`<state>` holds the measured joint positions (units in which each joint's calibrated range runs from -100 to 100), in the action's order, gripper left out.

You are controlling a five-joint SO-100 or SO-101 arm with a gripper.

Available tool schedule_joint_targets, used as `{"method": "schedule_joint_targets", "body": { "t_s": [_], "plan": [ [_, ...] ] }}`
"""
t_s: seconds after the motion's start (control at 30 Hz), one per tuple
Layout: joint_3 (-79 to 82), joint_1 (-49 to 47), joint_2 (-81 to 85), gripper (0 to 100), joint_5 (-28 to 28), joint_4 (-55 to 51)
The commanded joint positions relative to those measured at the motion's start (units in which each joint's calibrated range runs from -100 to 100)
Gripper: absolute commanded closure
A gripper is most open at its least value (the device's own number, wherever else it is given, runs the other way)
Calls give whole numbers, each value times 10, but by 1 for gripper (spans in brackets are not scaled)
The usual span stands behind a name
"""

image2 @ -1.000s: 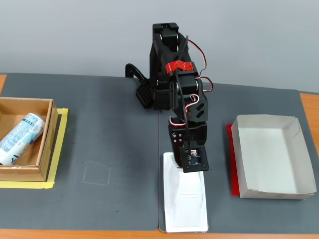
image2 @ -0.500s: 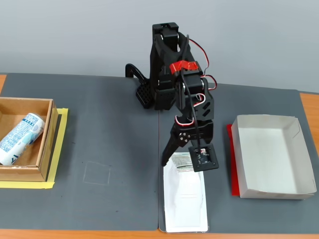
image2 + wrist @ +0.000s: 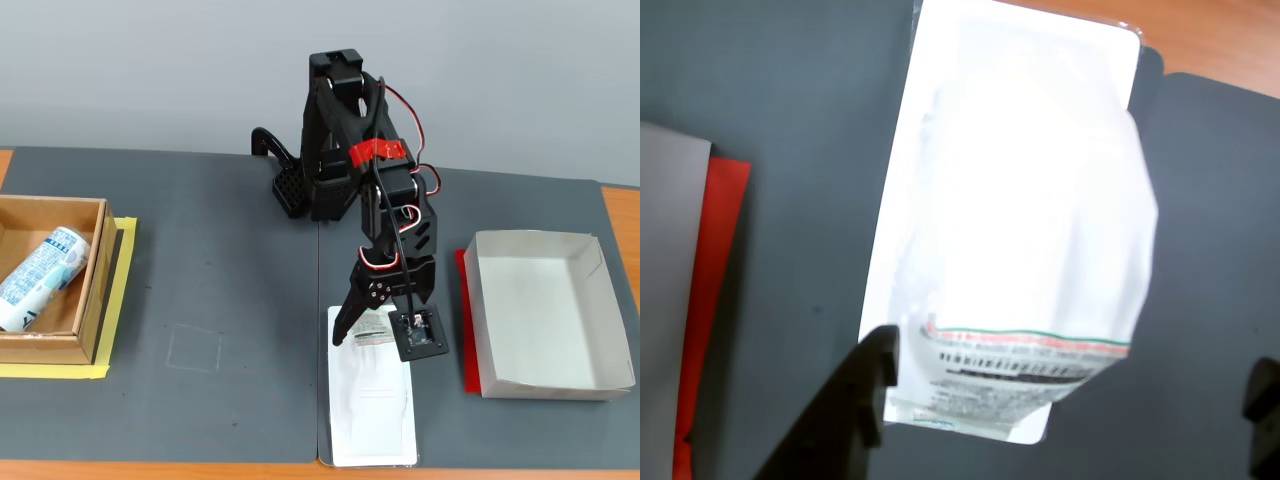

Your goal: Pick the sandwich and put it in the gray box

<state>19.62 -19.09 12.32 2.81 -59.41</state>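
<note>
Now the gripper (image 3: 372, 338) has been swung forward and spread wide over the sandwich (image 3: 372, 400), labelled end between the jaws; nothing is held, so grasping remains.

This looks like a lab or research bench set up for robot trials, not a home or a shop. A plain pale grey wall (image 3: 150, 70) stands bare behind a wooden tabletop (image 3: 620, 205) covered by dark grey mats (image 3: 200, 290). Yellow tape (image 3: 115, 300) marks the place of a brown cardboard box (image 3: 90, 290), and a red sheet (image 3: 468, 340) marks that of a shallow pale grey card tray (image 3: 545, 320). A small black arm with exposed red and white servo wires (image 3: 400, 110) is fixed at the back edge.
</note>
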Motion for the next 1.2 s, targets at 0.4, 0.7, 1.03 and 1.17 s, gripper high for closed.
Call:
{"method": "schedule_joint_targets", "body": {
  "t_s": [0.4,0.7,1.03,1.17],
  "plan": [
    [-27,5,-66,63,-1,55],
    [-27,24,-88,63,-1,55],
    [-20,29,-86,85,-1,55],
    [-19,31,-81,98,-1,54]
  ]
}}
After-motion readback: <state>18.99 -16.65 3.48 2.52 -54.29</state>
